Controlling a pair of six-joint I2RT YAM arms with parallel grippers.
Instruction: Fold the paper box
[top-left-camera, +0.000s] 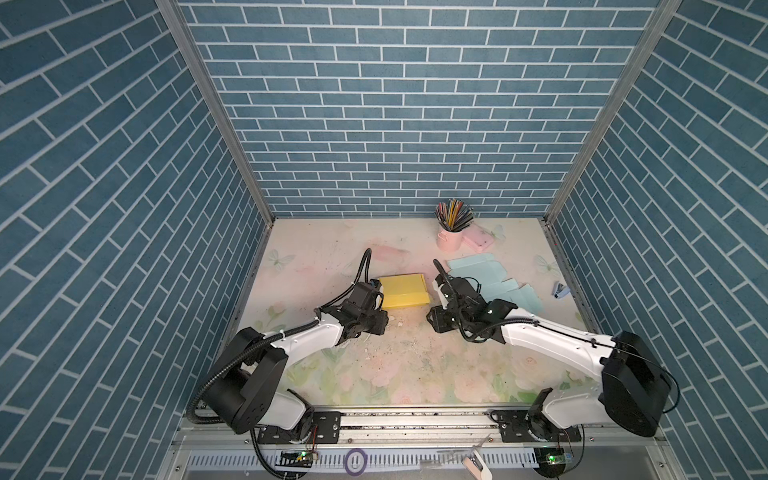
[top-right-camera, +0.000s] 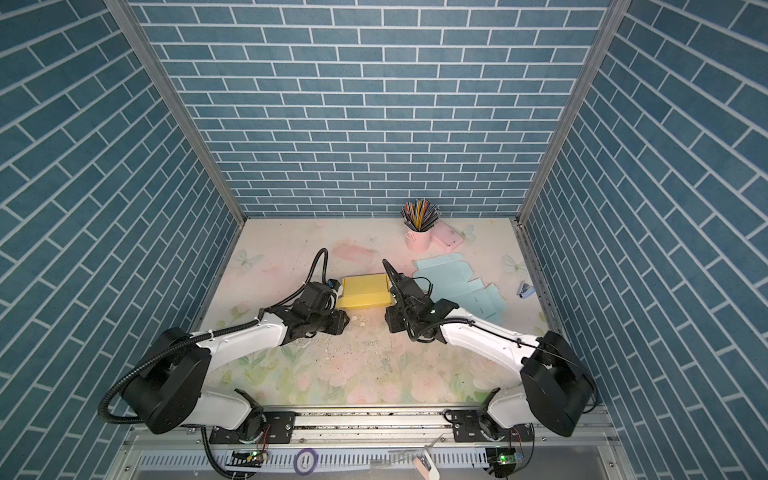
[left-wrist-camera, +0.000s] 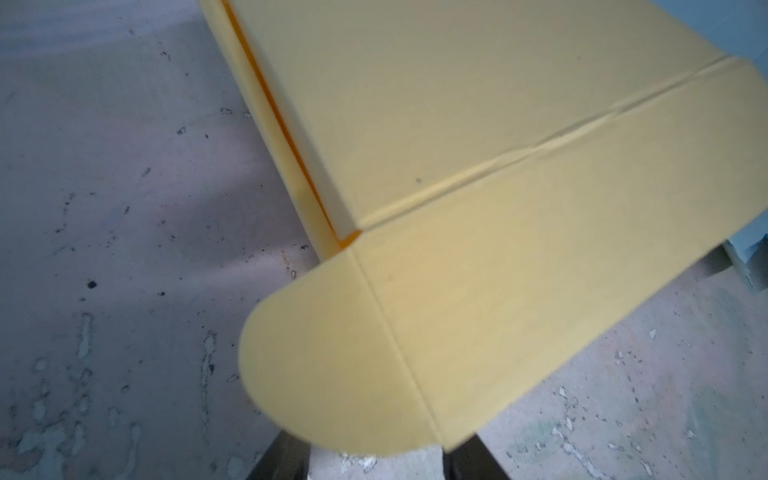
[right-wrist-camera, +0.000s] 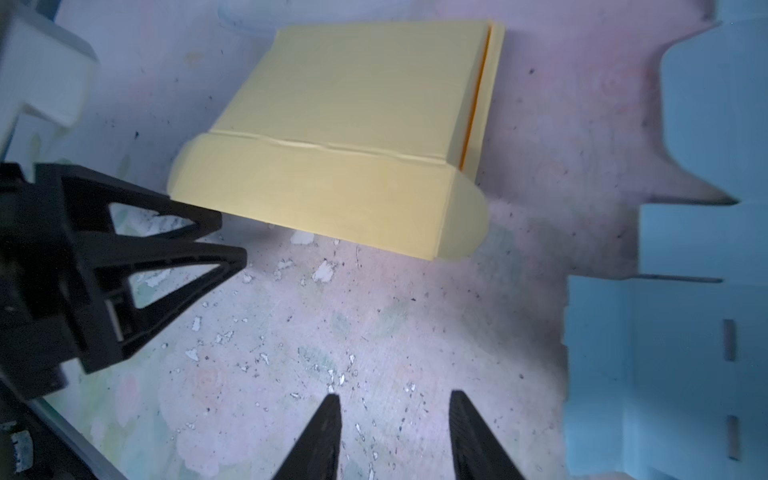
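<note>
Nearest the lens, at the lower edge of both top views, the black shoulder housings of the left arm (top-left-camera: 249, 374) and right arm (top-left-camera: 631, 382) are seen, both arms reaching up-frame over the floral table (top-left-camera: 316, 257). Right of centre a pale blue box blank (top-left-camera: 478, 274) is noted, lying flat and unfolded, with nothing gripping it. At mid-frame, between the two wrists, the yellow paper box (top-left-camera: 404, 291) is found resting on the table. Its body is raised and the lid panel is laid down over it. An orange slit along each side edge, one seen in each wrist view, suggests the lid is not fully seated. The front flap (right-wrist-camera: 316, 195) is seen sticking out, apparently raised off the table, with a rounded ear tab (right-wrist-camera: 467, 220) unfolded at each end. The task is judged mostly done: the ears are yet to be turned in and the flap tucked. At the flap's lower-left corner in the right wrist view, the left gripper (right-wrist-camera: 232, 235) is recorded about half open; its upper finger (right-wrist-camera: 208, 220) touches the flap edge and nothing is clamped. At the bottom of that view the right gripper (right-wrist-camera: 395, 440) is recorded similarly parted over bare table, short of the box, holding nothing.
</note>
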